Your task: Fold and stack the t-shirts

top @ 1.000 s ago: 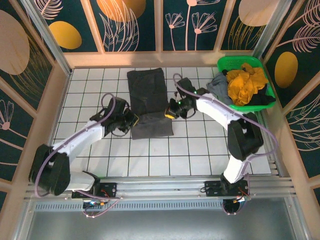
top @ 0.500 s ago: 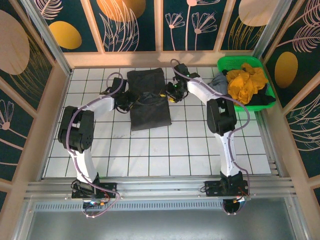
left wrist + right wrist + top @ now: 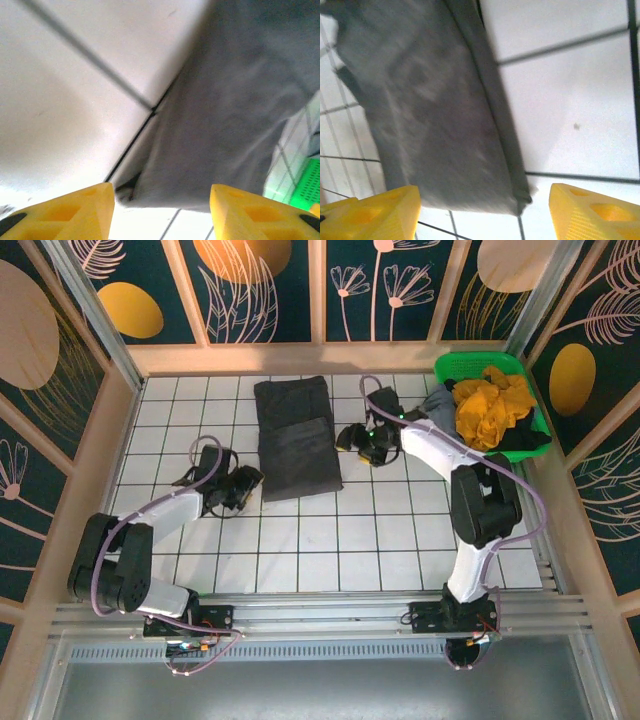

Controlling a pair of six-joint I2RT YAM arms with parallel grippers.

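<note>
Standing apart with nothing between them, the jaws of the left gripper (image 3: pixel 247 483) sit just off the left edge of the folded charcoal t-shirt (image 3: pixel 297 440), low over the white tiled table (image 3: pixel 380 540).

Right gripper (image 3: pixel 347 437): likewise spread and empty, just off the shirt's right edge.

Wrist views: yellow fingers (image 3: pixel 75 210) flank the cloth's near edge.

Overhead view: shirt a long rectangle at mid-back of the table. Green basket (image 3: pixel 452 364) in the far right corner holds a mustard-yellow t-shirt (image 3: pixel 490 405), a grey t-shirt (image 3: pixel 434 406) and a black t-shirt (image 3: pixel 522 443).

Left arm: low, elbow bent. Right arm: reaching forward, then turned leftward.
</note>
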